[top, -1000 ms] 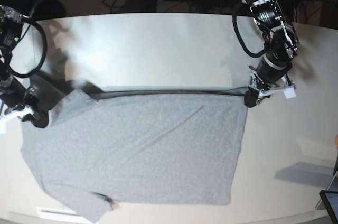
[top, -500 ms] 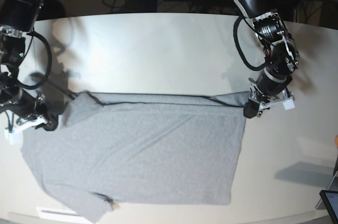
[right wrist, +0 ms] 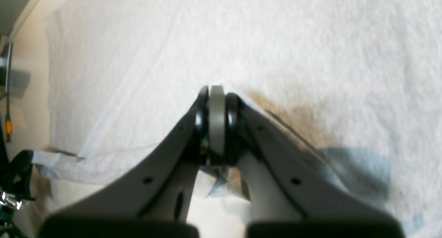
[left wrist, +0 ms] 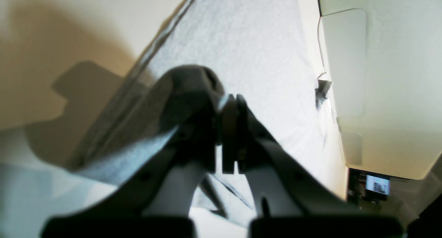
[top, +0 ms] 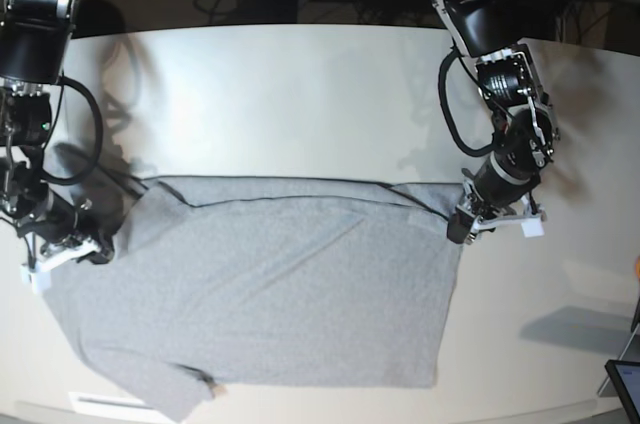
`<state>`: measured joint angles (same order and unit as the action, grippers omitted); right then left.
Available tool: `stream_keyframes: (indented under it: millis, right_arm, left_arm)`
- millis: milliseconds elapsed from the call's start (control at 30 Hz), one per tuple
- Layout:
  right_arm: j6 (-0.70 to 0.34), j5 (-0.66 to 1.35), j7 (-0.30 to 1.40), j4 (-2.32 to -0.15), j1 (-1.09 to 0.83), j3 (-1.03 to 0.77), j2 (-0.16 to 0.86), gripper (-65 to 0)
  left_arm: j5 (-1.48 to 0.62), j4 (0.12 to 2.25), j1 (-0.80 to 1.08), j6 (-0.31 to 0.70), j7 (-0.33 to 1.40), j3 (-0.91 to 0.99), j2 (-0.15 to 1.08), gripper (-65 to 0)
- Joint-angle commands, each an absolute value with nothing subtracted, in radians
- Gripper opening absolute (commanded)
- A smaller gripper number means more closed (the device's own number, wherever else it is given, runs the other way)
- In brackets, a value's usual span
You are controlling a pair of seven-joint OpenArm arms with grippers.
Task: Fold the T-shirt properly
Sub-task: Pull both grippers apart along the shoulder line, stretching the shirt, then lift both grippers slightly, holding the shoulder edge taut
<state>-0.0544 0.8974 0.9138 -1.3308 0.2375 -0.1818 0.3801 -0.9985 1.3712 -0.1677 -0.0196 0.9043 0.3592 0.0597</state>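
T-shirt [top: 270,284]: heather-grey, plain side up, spread across the pale table [top: 300,94] toward its near edge, with a folded band along the far side.
Left gripper [top: 458,229]: at the shirt's corner on the base view's right, jaws pressed together, pinching a bunched fold of grey cloth.
Right gripper [top: 95,252]: at the shirt's opposite corner, jaws closed tight on a thin layer of fabric.
Base view only: both arms at once, the whole outline of the shirt, and one short sleeve lying at the near corner.
Left wrist view only: the cloth draped dark over one finger [left wrist: 193,93], a taut edge running away from the grip, and a small lit screen [left wrist: 378,184] beyond the table.
Right wrist view only: the pads [right wrist: 217,124] meeting flat, fabric rising in a tent to the pinch, and shadow beneath the lifted cloth.
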Motion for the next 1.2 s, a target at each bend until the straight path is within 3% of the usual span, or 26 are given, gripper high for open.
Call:
stream_keyframes:
  millis: [0,300,567,967,1167]
  right_arm:
    - [-0.062,0.911,0.883,-1.333,0.272,-0.171,0.404,-64.7]
    - [-0.114,0.909,0.757,-1.248,0.3,-0.053,0.44,-64.0]
    - [-0.117,0.766,0.728,-1.237,0.323,-0.054,0.429,-63.8]
    - [-0.18,0.763,0.734,-1.191,0.383,-0.053,0.43,-64.0]
    - [-0.183,0.763,0.728,-1.185,0.412,0.058,0.43,-64.3]
  left_arm:
    - [-1.003,1.382,-0.194,-0.008,0.895,0.36,0.071,-65.0]
    - [-0.924,1.363,-0.22,-0.008,0.9,0.358,0.073,-65.0]
    - [-0.923,1.317,-0.252,-0.008,0.894,0.278,0.119,-65.0]
    - [-0.923,1.31,-0.26,-0.008,0.894,0.262,0.122,-65.0]
    - [-0.923,1.308,-0.26,-0.008,0.894,0.262,0.122,-65.0]
